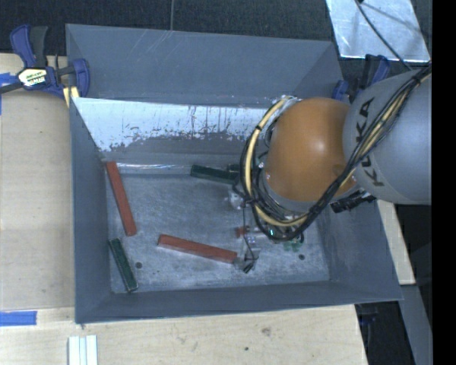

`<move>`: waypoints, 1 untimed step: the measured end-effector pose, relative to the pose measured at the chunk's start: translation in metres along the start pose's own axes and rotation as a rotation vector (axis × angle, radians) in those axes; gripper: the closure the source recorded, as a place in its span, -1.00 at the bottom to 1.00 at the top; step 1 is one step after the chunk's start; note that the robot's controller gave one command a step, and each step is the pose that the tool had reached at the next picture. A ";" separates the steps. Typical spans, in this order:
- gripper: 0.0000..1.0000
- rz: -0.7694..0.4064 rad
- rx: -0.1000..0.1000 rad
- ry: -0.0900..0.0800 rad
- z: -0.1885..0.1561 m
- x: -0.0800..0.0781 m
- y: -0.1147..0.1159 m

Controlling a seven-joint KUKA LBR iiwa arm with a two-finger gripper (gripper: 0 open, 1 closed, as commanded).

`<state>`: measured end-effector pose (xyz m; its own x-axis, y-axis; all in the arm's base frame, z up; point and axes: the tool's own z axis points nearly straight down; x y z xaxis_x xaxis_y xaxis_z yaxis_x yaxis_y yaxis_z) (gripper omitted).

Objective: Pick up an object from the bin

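We see the gripper (pixel 248 258) low in the bin (pixel 213 67), right of the middle of the floor, with its dark tip pointing down. Whether its jaws are open or closed we cannot tell, since the tip is small and dark from this angle.

Just at the tip lies the right end of a long red-brown bar (pixel 196 249). It rests flat on the floor, running from the middle toward the right and slanting slightly toward the front wall. The gripper's tip stands right at that end, but we cannot make out whether they touch or whether the bar is gripped.

Above the gripper we see the wrist, wrapped in looping yellow and black cables (pixel 252 162), and over it the rounded orange cover (pixel 308 154). Behind that, the thick grey arm (pixel 395 150) reaches in from the right.

Further out, a dark green piece (pixel 213 172) lies near the back of the floor, its right end hidden under the wrist. Well to the left, a second red-brown bar (pixel 121 198) lies along the left wall, running from back to front. Just in front of it, in the near left corner, a dark green bar (pixel 123 265) lies flat on the floor. All these lie apart from one another.
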<state>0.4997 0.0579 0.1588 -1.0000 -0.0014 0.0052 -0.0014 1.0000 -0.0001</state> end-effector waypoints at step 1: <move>-1.00 0.166 0.000 -0.003 0.092 -0.002 0.058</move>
<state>0.5009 0.1161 0.0673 -0.9865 0.1639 0.0017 0.1639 0.9865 -0.0006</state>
